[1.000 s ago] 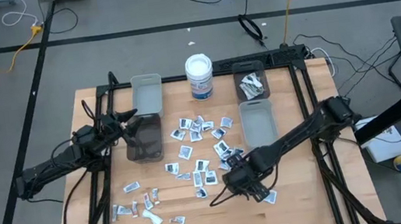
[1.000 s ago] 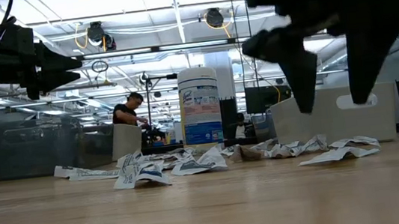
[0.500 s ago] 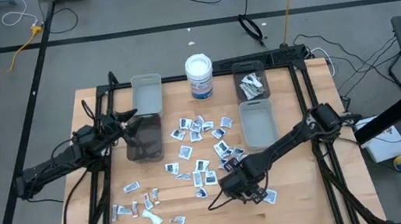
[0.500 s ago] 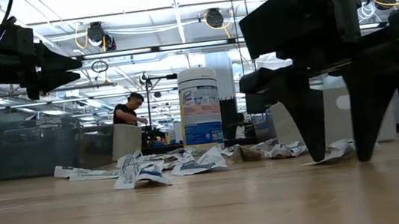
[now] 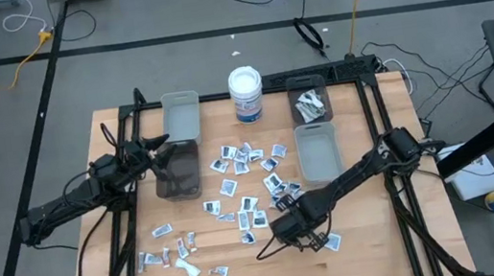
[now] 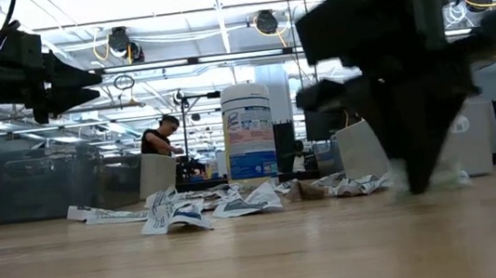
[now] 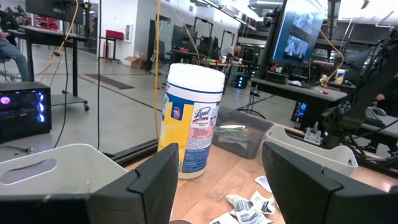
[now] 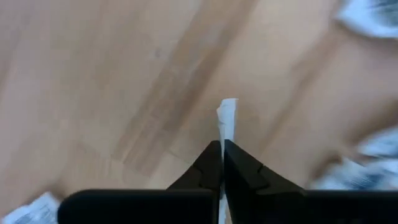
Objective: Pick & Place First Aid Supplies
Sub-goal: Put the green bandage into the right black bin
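High view: my right pincer [image 5: 306, 237] sits low on the counter [image 5: 237, 273], on the near-right fringe of the scattered first aid supplies [image 5: 245, 182], well apart from the white tub [image 5: 246, 95]. What it holds is hidden here. My left pincer [image 5: 164, 151] hangs over the dark bin [image 5: 177, 170], left of the tub.

Low view: right pincer [image 6: 418, 176] down at counter level, tips drawn to one point, a pale packet [image 6: 447, 177] blurred at them. Tub [image 6: 248, 131] stands behind the litter.

Left wrist view: my fingers [image 7: 153, 180] spread wide, nothing between; tub [image 7: 193, 119] ahead.

Right wrist view: only here is the pinch plain. Fingers [image 8: 208, 169] pressed together on a white packet [image 8: 227, 121], seen edge-on, its long axis running straight out from the tips.
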